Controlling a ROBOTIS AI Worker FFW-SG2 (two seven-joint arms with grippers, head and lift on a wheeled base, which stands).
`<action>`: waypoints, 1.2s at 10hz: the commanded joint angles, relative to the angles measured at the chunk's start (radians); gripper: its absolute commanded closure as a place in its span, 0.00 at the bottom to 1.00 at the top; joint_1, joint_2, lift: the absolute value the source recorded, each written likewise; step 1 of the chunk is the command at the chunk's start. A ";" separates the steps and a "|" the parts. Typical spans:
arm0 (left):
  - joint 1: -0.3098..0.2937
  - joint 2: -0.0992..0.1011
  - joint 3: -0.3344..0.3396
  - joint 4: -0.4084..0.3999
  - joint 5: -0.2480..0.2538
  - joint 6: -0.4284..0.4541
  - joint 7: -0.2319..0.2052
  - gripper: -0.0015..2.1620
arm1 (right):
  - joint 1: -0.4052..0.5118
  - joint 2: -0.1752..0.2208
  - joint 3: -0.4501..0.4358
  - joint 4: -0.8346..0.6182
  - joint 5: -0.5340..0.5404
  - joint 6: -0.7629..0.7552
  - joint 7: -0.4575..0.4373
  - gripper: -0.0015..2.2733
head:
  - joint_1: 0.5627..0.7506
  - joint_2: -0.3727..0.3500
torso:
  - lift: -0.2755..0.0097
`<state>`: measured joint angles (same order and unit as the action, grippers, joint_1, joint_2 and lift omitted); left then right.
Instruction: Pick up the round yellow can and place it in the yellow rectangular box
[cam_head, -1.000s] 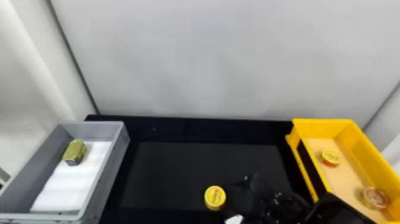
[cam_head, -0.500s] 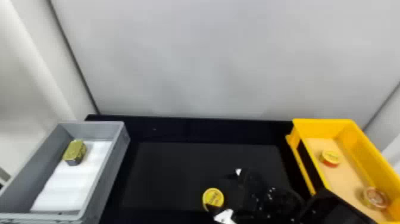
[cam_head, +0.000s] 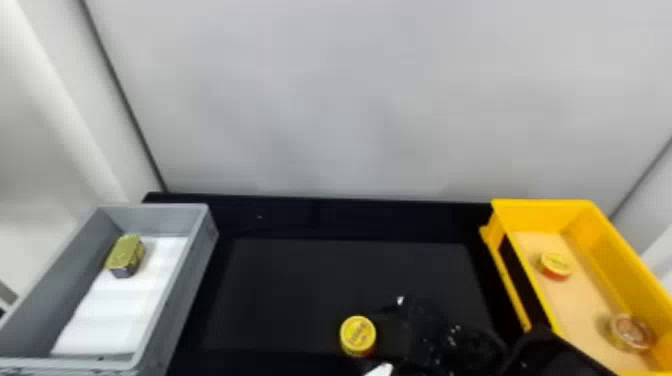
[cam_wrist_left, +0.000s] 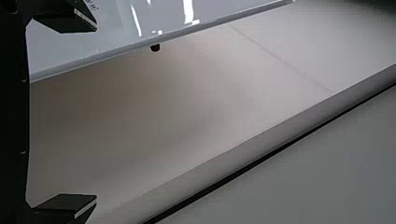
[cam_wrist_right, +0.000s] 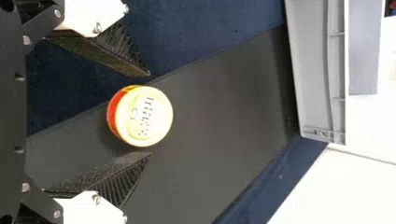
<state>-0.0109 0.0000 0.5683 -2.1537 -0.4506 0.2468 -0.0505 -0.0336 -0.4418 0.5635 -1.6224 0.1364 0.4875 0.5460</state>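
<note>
Head view: the can (cam_head: 358, 336) stands upright on the black counter (cam_head: 310, 220), at the lower centre of the frame, lid facing up. The right tool (cam_head: 376, 334) is positioned at the can from the lower right. Right wrist view: its two ribbed fingers are spread apart, one on each side of the can. A gap separates the can from the upper finger in that view; the tool grips nothing.

Left wrist view: the left tool (cam_wrist_left: 96, 113) is wide open and empty, with a pale surface beyond it.

The yellow box (cam_head: 542, 215) occupies the right side of the head view. It contains a second can (cam_head: 555, 265) and, nearer the lower right corner, a round tin (cam_head: 631, 331). The grey box (cam_head: 197, 250), at lower left, contains a white liner (cam_head: 117, 310) and a green-topped tin (cam_head: 125, 254).
</note>
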 joint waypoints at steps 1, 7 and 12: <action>0.000 -0.003 0.000 -0.002 -0.002 -0.001 0.000 0.00 | -0.005 0.003 0.004 0.019 0.000 -0.007 0.000 0.10 | 0.66 0.53 | 0.77; 0.002 -0.003 0.001 -0.008 -0.003 -0.006 0.000 0.00 | -0.009 0.021 0.006 0.075 -0.006 -0.019 0.000 0.13 | 0.66 0.53 | 0.77; 0.006 -0.003 0.009 -0.012 -0.005 -0.006 0.000 0.00 | -0.011 0.021 0.007 0.084 -0.007 -0.024 -0.007 0.18 | 0.66 0.53 | 0.77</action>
<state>-0.0069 0.0000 0.5736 -2.1645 -0.4556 0.2409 -0.0505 -0.0446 -0.4199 0.5704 -1.5390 0.1287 0.4675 0.5427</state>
